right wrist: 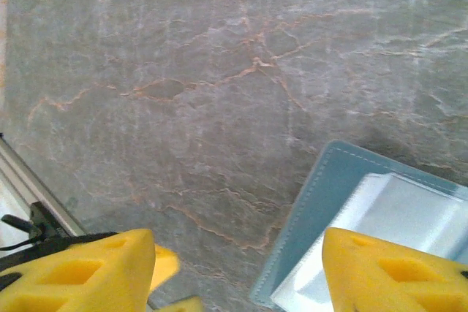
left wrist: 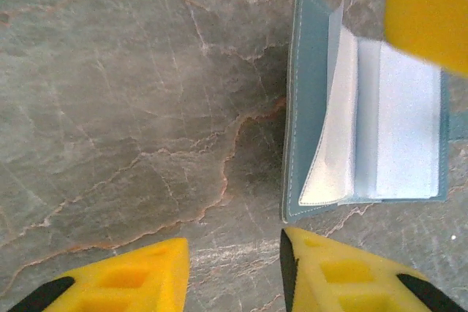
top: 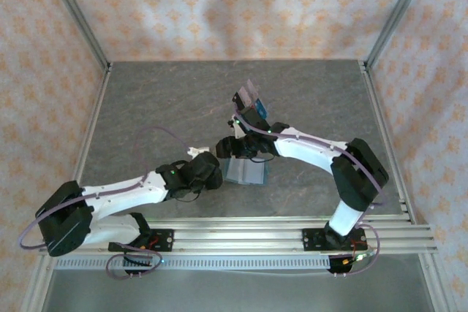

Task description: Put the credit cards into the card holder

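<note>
From above, the open teal card holder point(top: 245, 173) lies at the frame's centre on the grey table point(top: 161, 107), where the left arm point(top: 124, 195) and right arm point(top: 314, 147) meet; the credit cards point(top: 253, 99) sit higher up, apart from it.

Left wrist view — the left gripper point(left wrist: 234, 253) has its yellow fingers point(left wrist: 344, 275) parted at the bottom edge, bare table between them. The card holder is at right, one pale sleeve point(left wrist: 333, 151) lifted.

Right wrist view — the right gripper point(right wrist: 238, 253) gapes wide, holding nothing; the card holder fills the lower right corner.
</note>
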### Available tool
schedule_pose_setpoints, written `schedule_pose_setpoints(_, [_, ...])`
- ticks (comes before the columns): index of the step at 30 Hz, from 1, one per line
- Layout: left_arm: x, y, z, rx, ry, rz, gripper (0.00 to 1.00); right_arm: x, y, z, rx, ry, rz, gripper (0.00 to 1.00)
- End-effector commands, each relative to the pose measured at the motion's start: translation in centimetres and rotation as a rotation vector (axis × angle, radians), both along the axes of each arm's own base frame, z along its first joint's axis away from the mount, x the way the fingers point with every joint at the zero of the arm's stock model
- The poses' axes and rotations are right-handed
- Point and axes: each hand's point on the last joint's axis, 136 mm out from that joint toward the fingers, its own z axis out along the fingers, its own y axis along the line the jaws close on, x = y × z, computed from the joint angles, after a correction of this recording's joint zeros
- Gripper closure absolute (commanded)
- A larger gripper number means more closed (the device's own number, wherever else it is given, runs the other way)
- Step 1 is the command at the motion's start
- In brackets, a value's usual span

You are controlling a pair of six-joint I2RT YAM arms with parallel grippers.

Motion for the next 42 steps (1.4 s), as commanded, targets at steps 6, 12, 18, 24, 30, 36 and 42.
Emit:
schedule_pose_setpoints(6, [-0.4, 0.8, 1.3, 0.022, 0.015, -0.058, 0.54, 0.6, -3.1, -1.5, -0.149, -0.027, -0.088, 0.63])
schedule_pose_setpoints(12, [0.7, 1.1, 1.5, 0.032, 0.045, -0.050, 0.60, 1.0, -1.9, -4.8, -0.159, 0.040, -0.089, 0.93])
schedule_pose_setpoints(18, [2.5, -0.4, 0.9, 0.063, 0.093, -0.097, 0.65, 0.9, -1.7, -6.6, -0.202, 0.069, -0.058, 0.95])
schedule_pose_setpoints(24, [3.7, -1.3, -0.7, 0.109, 0.127, -0.111, 0.64, 0.3, -1.5, -7.1, -0.225, 0.100, -0.018, 0.89])
schedule_pose_setpoints(30, [5.0, -2.0, -1.4, 0.170, 0.147, -0.158, 0.66, 0.3, -1.7, -5.4, -0.238, 0.118, -0.010, 0.80])
schedule_pose_setpoints(36, [5.7, -2.4, -1.7, 0.163, 0.156, -0.170, 0.68, 3.1, -4.0, -2.2, -0.237, 0.108, -0.141, 0.79])
schedule_pose_setpoints(42, [6.2, -3.0, -2.2, 0.174, 0.165, -0.190, 0.68, 5.3, -5.2, 1.1, -0.240, 0.054, -0.178, 0.79])
